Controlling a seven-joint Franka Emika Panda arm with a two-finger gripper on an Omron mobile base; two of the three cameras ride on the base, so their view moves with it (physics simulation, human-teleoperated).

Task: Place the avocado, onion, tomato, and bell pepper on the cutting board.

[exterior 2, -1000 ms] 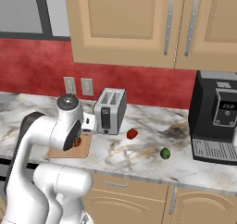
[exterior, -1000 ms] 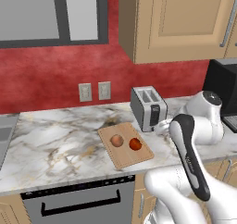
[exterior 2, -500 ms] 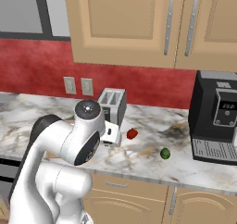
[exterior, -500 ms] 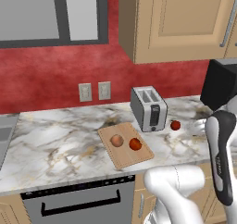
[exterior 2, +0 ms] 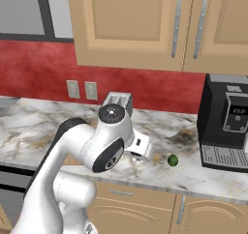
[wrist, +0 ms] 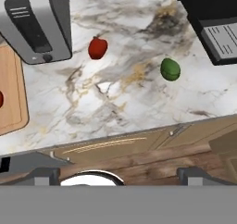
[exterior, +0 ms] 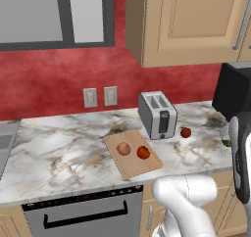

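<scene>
Here your marble counter (exterior: 63,148) carries, left to right, the cutting board (exterior: 132,166), the toaster (exterior: 157,114) and the coffee machine (exterior 2: 226,123). On the board the onion (exterior: 123,148) sits left of the tomato (exterior: 143,153). The bell pepper (wrist: 97,47) lies just right of the toaster; the avocado (wrist: 170,69) lies further right, near the machine. Your fingers (wrist: 46,174) stand wide apart, empty, off the counter's near edge.

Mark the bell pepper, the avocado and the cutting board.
bell pepper (wrist: 97,47), hand view, middle of its red body
avocado (wrist: 170,69), hand view, middle of its green skin
cutting board (exterior: 128,166), left base view, bare near part
</scene>
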